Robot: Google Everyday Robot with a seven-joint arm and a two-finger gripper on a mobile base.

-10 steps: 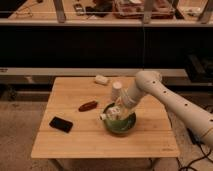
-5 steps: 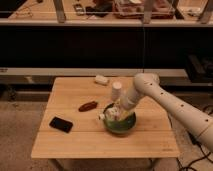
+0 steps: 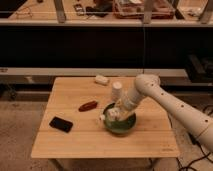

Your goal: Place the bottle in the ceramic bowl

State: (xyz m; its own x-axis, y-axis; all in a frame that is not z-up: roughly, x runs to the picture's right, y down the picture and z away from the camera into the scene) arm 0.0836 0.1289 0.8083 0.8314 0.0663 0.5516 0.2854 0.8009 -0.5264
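My claw (image 3: pixel 114 115) hangs low over the ceramic bowl (image 3: pixel 121 126), at its left half, with my pale arm (image 3: pixel 165 102) reaching in from the bowl's right and bending down at the elbow above the bowl's far right side. I cannot tell whether my claw is open or closed, since it shows only as a whitish cluster against the green glaze. The bottle (image 3: pixel 111 116) seems to be the pale shape right at my claw, over the bowl's left inner edge, though I cannot say whether it rests in the bowl or hangs just above it. The bowl itself sits on the wooden surface (image 3: pixel 75 142), a little toward the right of its middle. Just behind the bowl, touching or nearly touching its far rim in this view, stands a white upturned cup (image 3: pixel 116 90). Farther behind the bowl and to its left lies a small whitish block (image 3: pixel 101 79) near the surface's far edge. Left of the bowl, close by, lies a reddish-brown oblong thing (image 3: pixel 88 105), and farther left and nearer the front lies a flat black rectangle (image 3: pixel 61 124).
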